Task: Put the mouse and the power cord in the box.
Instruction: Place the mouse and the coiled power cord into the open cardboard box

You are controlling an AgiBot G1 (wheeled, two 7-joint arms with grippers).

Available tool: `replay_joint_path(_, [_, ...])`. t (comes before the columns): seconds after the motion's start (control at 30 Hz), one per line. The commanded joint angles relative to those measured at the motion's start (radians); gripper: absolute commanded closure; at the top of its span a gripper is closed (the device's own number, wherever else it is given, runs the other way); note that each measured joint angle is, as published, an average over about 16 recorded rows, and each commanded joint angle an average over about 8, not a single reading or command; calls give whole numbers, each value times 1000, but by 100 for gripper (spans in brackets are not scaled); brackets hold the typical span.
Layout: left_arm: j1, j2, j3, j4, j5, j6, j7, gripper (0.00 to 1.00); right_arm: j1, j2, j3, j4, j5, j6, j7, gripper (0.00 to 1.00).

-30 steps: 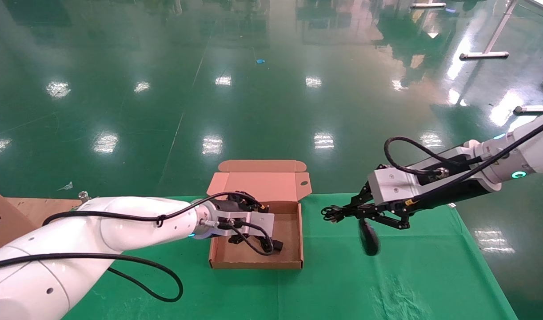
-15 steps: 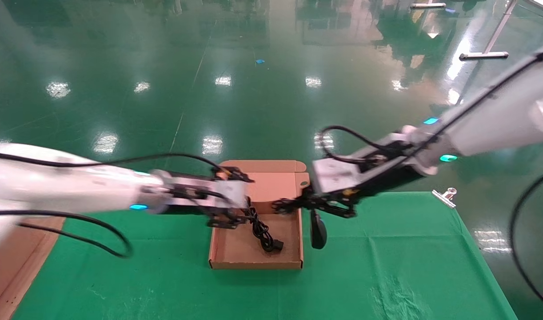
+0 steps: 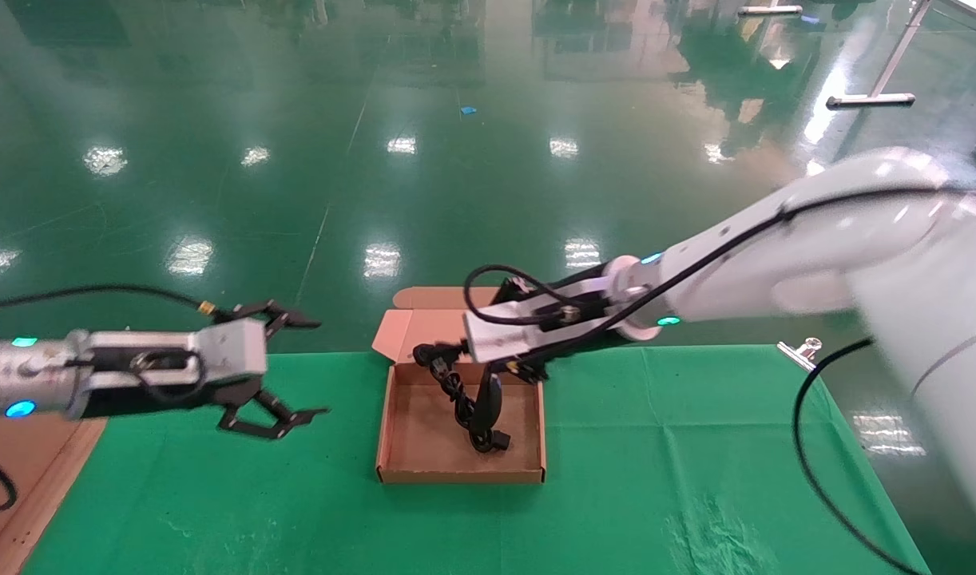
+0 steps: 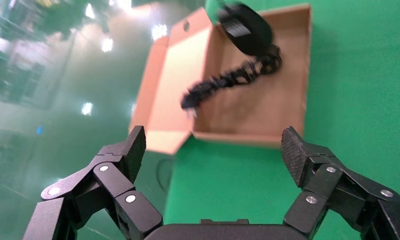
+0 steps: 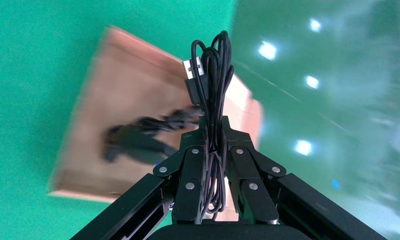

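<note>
The brown box (image 3: 459, 475) lies open on the green cloth, its lid folded back. The power cord (image 3: 460, 407) rests inside it, a loose black bundle (image 4: 228, 82). My right gripper (image 3: 448, 358) hovers over the box's far side, shut (image 5: 213, 127) on the bundled thin cable of the mouse, whose USB plug (image 5: 193, 70) sticks out past the fingers. The mouse (image 3: 488, 399) dangles from that cable just above the box floor (image 4: 248, 30). My left gripper (image 3: 322, 367) is open and empty (image 4: 213, 137), to the left of the box and apart from it.
A metal clip (image 3: 799, 351) sits at the table's far right edge. A brown cardboard sheet (image 3: 25, 495) lies off the table's left side. Metal stand feet (image 3: 867, 100) are on the glossy green floor far to the right.
My right arm swung left, carrying the dangling mouse from right of the box to over it. My left gripper pulled out of the box leftward, leaving the power cord inside.
</note>
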Motion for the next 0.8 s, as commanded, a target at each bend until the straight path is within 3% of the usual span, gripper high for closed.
replay_joint_path(0.03, [13,-25,-6,5,-11,11,12,0,-37,0,-31,57,19,87,25,100])
replay_joint_path(0.2, [38,-35,-13,54,-23,12,47,0,-74,0,-142,117,67,198,89,100])
replay_joint_path(0.5, [65,-4,-20,154,-38,22,124,0,-92,2,-319,157,133,299,159,100])
replay_joint_path(0.53, [65,0,-21,163,-39,24,131,0,-91,2,-333,159,140,307,163,94])
replay_joint_path(0.77, [58,14,-25,211,-45,42,163,0,-86,3,-398,168,203,350,191,8])
replay_joint_path(0.8, [58,15,-25,215,-45,44,165,0,-87,3,-403,169,210,354,193,0])
